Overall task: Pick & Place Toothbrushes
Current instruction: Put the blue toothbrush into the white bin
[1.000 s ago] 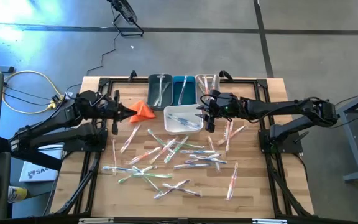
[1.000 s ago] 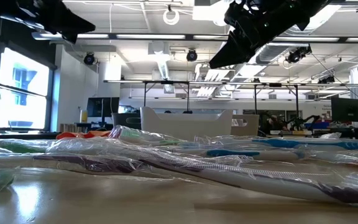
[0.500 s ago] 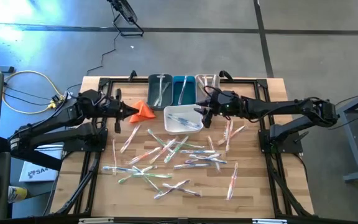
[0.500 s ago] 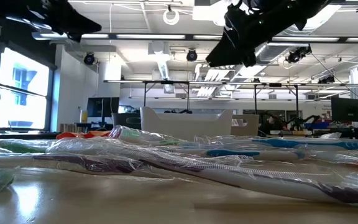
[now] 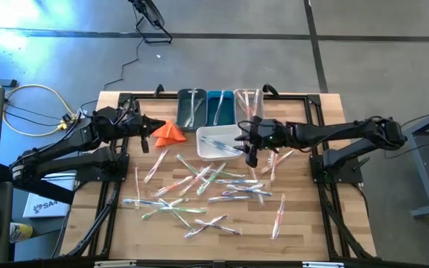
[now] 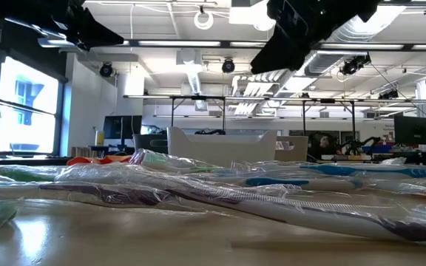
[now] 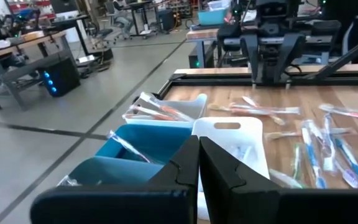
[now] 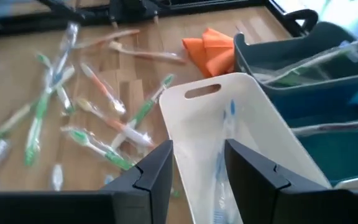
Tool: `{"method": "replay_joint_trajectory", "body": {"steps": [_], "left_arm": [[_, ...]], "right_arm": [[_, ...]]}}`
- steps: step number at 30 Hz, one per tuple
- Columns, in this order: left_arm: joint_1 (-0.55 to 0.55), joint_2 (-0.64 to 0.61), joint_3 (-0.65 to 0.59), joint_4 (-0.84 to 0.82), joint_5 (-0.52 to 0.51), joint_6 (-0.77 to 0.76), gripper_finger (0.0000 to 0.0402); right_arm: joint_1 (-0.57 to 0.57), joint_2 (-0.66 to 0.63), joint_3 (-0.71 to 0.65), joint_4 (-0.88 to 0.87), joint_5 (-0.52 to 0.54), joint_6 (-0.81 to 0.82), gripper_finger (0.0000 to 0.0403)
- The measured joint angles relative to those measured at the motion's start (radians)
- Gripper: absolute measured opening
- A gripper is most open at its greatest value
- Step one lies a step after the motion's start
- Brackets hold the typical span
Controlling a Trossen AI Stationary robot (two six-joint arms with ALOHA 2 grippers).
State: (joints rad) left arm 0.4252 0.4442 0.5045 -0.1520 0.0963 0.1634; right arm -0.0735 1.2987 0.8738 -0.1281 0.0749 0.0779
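Observation:
Several wrapped toothbrushes [image 5: 199,182] lie scattered flat on the wooden table [image 5: 304,216]; they fill the front of the low view [image 6: 220,192]. My right gripper [image 5: 251,151] hangs open above the right end of the white bin [image 5: 208,149], nothing between its fingers [image 8: 197,163]. A wrapped blue-and-white toothbrush [image 8: 224,149] lies inside that bin [image 8: 260,134]. My left gripper [image 5: 155,126] hovers shut [image 7: 199,163] above the table's far left, beside the orange folded cloth [image 5: 171,132], holding nothing.
Along the far edge stand a dark teal bin [image 5: 192,109], a blue bin [image 5: 220,108] and a clear bin [image 5: 248,100], each holding wrapped toothbrushes. A black frame [image 5: 315,104] runs round the table. Bare wood shows at the near right.
My right gripper has swung a short way toward the table's near edge beside the white bin, still open. My left gripper has turned a little toward the far edge without leaving its place, still shut. The toothbrushes and the cloth lie as before.

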Motion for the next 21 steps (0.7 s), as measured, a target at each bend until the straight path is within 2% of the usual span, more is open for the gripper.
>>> {"method": "replay_joint_trajectory", "body": {"steps": [3, 8, 14, 21], "left_arm": [[0.000, 0.000, 0.000, 0.000, 0.000, -0.015, 0.0008], [0.000, 0.000, 0.000, 0.000, 0.000, -0.015, 0.0008], [0.000, 0.000, 0.000, 0.000, 0.000, -0.015, 0.0008], [0.000, 0.000, 0.000, 0.000, 0.000, -0.015, 0.0008]], "right_arm": [[0.037, 0.000, 0.031, -0.081, 0.053, -0.004, 0.0137], [0.090, 0.000, 0.090, -0.258, 0.091, 0.104, 0.0137], [0.166, 0.000, 0.092, -0.376, 0.070, 0.163, 0.0137], [0.236, 0.000, 0.092, -0.519, 0.057, 0.304, 0.0137]]}}
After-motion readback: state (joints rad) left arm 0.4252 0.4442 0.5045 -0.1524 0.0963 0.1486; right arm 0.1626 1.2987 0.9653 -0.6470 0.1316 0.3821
